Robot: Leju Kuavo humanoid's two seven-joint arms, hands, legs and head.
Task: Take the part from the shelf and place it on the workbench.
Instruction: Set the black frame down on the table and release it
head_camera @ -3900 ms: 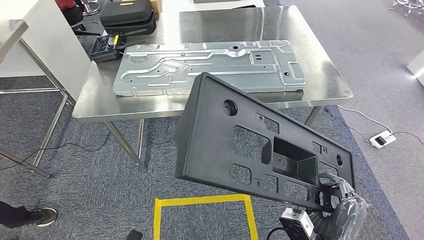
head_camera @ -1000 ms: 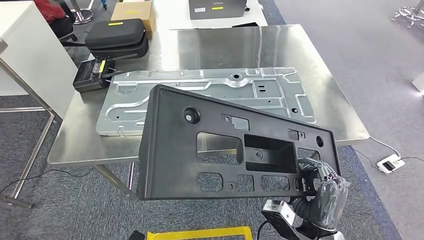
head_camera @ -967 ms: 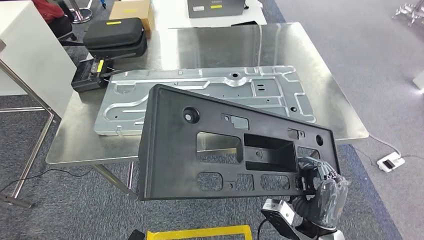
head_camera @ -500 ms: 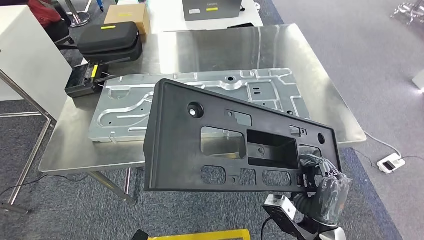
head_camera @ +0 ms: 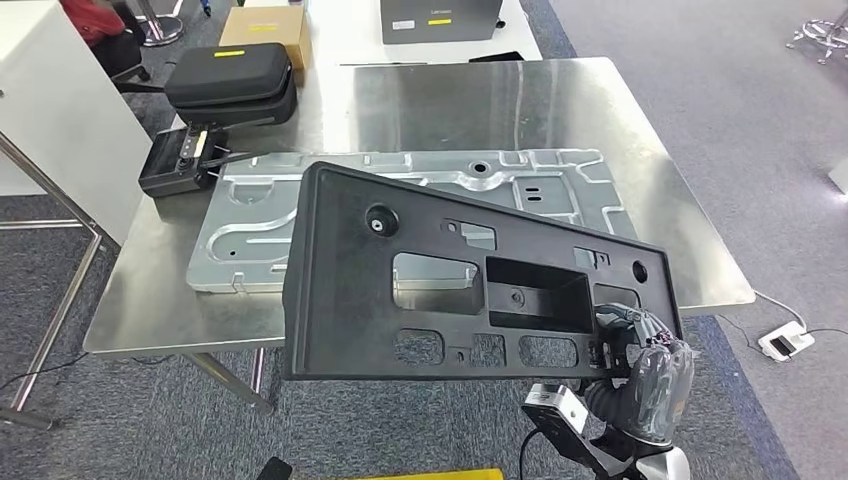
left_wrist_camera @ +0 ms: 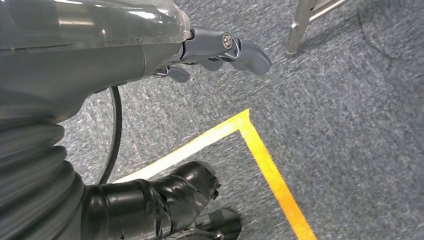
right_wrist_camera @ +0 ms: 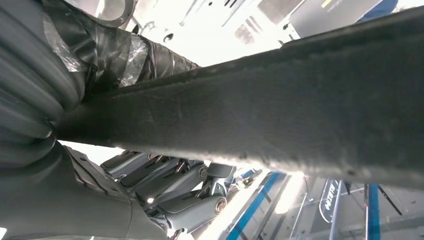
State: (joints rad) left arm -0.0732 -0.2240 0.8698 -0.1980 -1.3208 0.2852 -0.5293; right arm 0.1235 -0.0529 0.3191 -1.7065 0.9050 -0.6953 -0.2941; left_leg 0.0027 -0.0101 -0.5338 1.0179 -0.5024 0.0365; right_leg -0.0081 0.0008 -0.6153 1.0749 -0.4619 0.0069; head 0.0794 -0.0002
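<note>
nearest, the right hand (head_camera: pixel 640 355) grips the black part (head_camera: pixel 440 280) by its lower corner, so the long panel juts out tilted in the air, over the near edge of the worktop (head_camera: pixel 680 240) and not yet set down. the left hand (left_wrist_camera: pixel 220 47) hangs over the carpet, fingers apart, holding nothing. beyond lies a silver stamped panel (head_camera: pixel 300 200), then a black case (head_camera: pixel 230 80).

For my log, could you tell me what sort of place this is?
Probably a factory workshop or robot test area: a stainless steel workbench bearing a stamped metal panel, grey carpet with yellow floor tape.
</note>
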